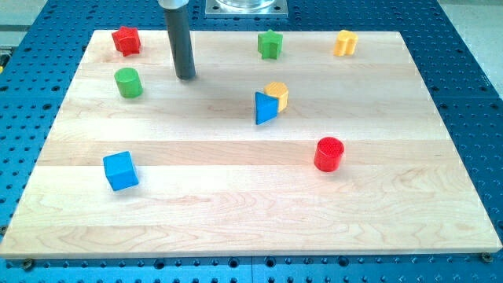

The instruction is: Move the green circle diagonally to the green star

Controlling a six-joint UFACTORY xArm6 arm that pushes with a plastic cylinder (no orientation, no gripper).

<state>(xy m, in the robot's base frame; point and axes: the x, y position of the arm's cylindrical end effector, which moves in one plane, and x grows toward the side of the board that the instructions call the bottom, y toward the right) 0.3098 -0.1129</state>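
— Blue perforated metal [464, 86] surrounds the pale wooden tabletop [251, 212], which fills most of the view. What lies on it?

— Eight blocks. Along the view's top: a red star [126, 40] at the left, a green star [269, 44] near the middle, a yellow block [345, 42] further right, its shape unclear. The green circle [128, 82] stands below the red star, near the left edge. Toward the centre a blue triangle [266, 108] touches a second yellow block [277, 93] just behind it. A red circle [329, 154] sits lower right of those, and a blue cube [120, 170] is at lower left, well apart from the rest.

— And the arm?

— Only the dark rod [181, 39] shows, coming straight down from the view's top edge. A metal mount [245, 6] is visible at the top centre. The tip [185, 78] rests on the wood just right of the green circle, at about its height, with a clear gap between them; it touches no block.

— Any gripper?

— None can be seen; the arm ends in the plain rod, so nothing is grasped.

— Where is the green circle relative to the green star?

— Well apart: the star lies up and to the right of it, with the rod between them.
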